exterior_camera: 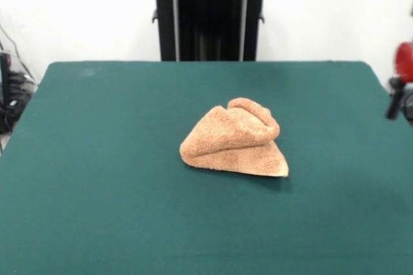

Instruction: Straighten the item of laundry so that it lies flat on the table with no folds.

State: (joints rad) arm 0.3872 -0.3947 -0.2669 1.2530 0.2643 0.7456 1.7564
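The small orange-tan terry-cloth towel (233, 138) sits as a crumpled mound a little right of the middle of the large dark green felt-topped table (97, 159), well apart from every edge. It is far from flat: an upper layer is folded over a lower one, a rolled lump rises at the top right of the heap, and 1 pointed corner of the bottom layer pokes out flat toward the lower right, where a paler woven band seems to run along the hem. That exposed corner is probably the best place to take hold, since it lies against the felt and is free of the layers above it; pulling it outward would likely draw the fold open, whereas a pinch on the rolled lump would only lift the whole bundle. Its central position leaves bare felt on all sides for spreading. At the far side stands the black pedestal column (208, 20), and the arm is drawn off to the side: only a red and black part (402, 88) shows at the right edge of the front view, above the table's right border. It may be the wrist or the gripper itself, but it is cut off by the frame, so I cannot tell how far its fingers stand apart or whether it holds anything; nothing touches the towel. As I judge it, the straightening has not yet begun.
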